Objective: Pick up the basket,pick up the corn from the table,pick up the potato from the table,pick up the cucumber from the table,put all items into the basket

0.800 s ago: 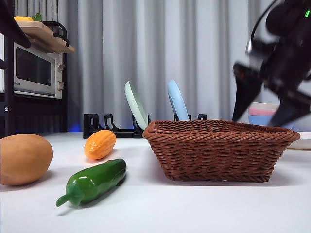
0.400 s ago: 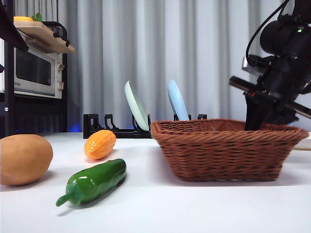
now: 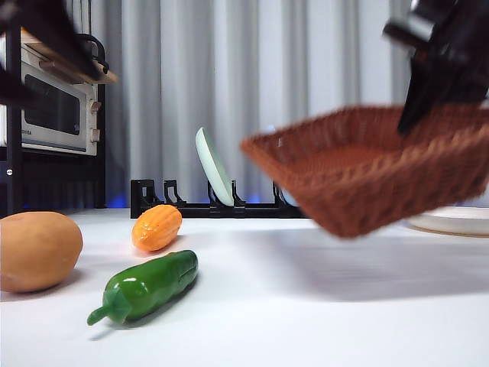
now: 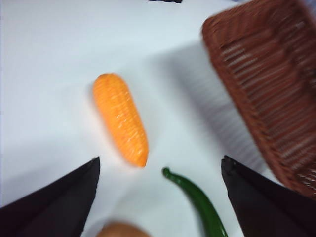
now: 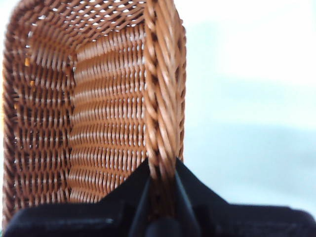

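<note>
- Right gripper (image 5: pixel 162 170) pinches the basket (image 3: pixel 367 168) rim, holding it tilted clear above the desk (image 3: pixel 321 306).
- Left gripper (image 4: pixel 160 173), jaws spread, hovers short of the corn (image 4: pixel 120 117), whose long axis runs roughly lengthwise between the jaws, so it is nearer.
</note>
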Motion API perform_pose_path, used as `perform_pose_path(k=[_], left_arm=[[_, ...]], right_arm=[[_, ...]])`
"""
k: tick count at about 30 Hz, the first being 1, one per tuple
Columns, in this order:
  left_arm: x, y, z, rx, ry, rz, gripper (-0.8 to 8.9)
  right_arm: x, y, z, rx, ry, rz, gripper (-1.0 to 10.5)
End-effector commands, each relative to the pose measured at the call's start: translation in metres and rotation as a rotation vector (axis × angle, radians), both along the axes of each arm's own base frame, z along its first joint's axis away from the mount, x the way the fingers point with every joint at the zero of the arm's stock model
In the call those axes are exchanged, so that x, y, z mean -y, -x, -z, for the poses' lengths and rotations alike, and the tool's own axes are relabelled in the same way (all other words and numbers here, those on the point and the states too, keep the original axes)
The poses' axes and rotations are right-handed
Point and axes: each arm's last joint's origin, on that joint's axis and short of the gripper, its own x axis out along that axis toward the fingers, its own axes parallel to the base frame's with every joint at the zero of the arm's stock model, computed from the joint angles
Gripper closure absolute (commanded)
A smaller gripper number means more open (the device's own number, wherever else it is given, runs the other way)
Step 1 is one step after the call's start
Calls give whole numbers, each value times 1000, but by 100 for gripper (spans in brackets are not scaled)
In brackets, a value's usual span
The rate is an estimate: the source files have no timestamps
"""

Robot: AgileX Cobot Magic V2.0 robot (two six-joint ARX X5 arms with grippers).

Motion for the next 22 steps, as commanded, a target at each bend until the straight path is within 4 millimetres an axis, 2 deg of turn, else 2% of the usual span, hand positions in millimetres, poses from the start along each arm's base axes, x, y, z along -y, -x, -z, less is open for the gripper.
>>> perform_pose_path(k=[1, 4, 7, 12, 18, 22], left_arm=[[16, -17, -1, -14, -48, -2, 399], [36, -43, 2, -55, -129, -20, 399], [54, -69, 14, -115, -199, -29, 400], [76, -107, 47, -214, -298, -43, 400], [87, -127, 83, -274, -349, -47, 400], [90, -133, 94, -276, -351, -41, 404]], right_arm=[[3, 18, -22, 76, -27, 5, 959], [6, 37, -39, 128, -37, 5, 959], [10, 56, -52, 174, -45, 4, 959], [15, 82, -69, 243, -54, 9, 959], [18, 99, -79, 297, -64, 9, 959], [18, 101, -80, 303, -68, 11, 959]])
